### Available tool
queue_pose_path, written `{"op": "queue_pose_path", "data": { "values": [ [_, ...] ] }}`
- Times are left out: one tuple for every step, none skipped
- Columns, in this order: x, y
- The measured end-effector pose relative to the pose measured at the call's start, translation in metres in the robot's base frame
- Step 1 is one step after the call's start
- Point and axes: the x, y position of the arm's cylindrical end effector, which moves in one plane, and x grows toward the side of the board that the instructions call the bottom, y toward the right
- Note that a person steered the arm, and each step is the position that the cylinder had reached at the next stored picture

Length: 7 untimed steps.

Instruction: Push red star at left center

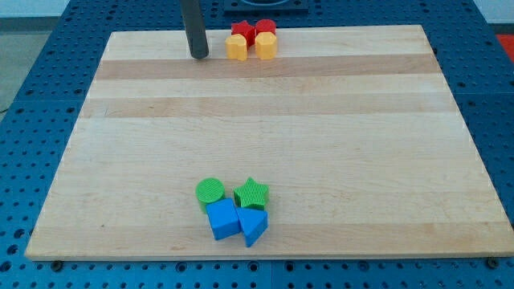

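The red star (242,31) sits at the view's top edge of the wooden board (265,104), a little left of centre. A red round block (266,28) is right beside it on the right. Two yellow blocks lie just below them, the left yellow block (236,47) and the right yellow block (266,46), so the four form a tight cluster. My tip (199,55) rests on the board to the left of this cluster, about a block's width from the left yellow block and not touching any block.
Near the view's bottom centre lies a second cluster: a green round block (210,191), a green star (252,193), a blue cube (222,218) and a blue triangular block (253,226). A blue perforated table (32,120) surrounds the board.
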Motion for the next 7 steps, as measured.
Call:
{"op": "queue_pose_path", "data": {
  "values": [
    [0.000,0.000],
    [0.000,0.000],
    [0.019,0.003],
    [0.074,0.006],
    [0.138,0.045],
    [0.185,0.121],
    [0.203,0.160]
  ]
}}
